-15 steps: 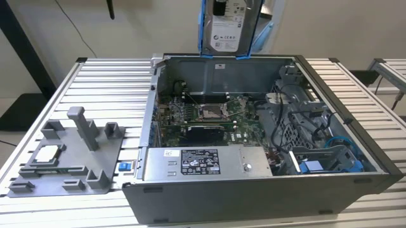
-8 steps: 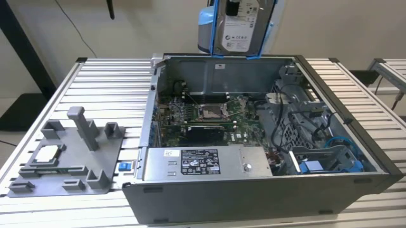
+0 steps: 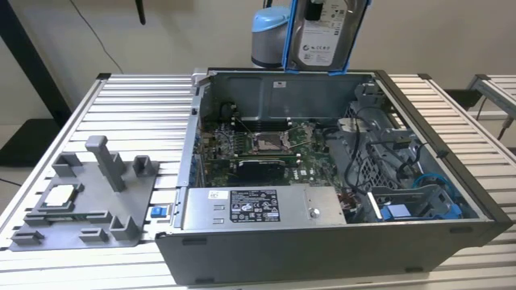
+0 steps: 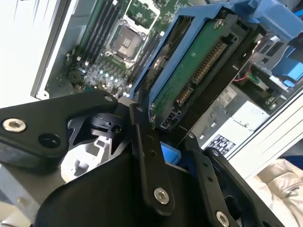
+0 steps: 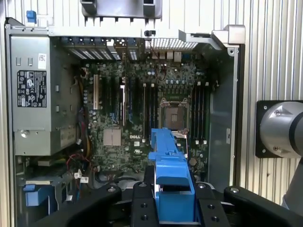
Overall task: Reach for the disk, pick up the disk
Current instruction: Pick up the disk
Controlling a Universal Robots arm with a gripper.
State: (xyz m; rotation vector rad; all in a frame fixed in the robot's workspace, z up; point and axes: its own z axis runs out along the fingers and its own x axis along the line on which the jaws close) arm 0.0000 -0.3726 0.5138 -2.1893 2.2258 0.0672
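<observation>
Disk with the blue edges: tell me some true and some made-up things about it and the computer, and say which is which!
The disk hangs above the open computer case. True.
The gripper is shut on the disk. True.
The disk lies down inside the case. False: it is held upright in the air above it.
The grey fixture sits inside the case. False: it rests on the table, beside the case.

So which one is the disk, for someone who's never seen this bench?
Start at the open computer case on the slatted table. In the exterior view the disk hangs above the case's rear wall, clamped in the gripper. It is a silver drive with a white label between blue rails, unlike the bare blue bracket down inside the case.
</observation>
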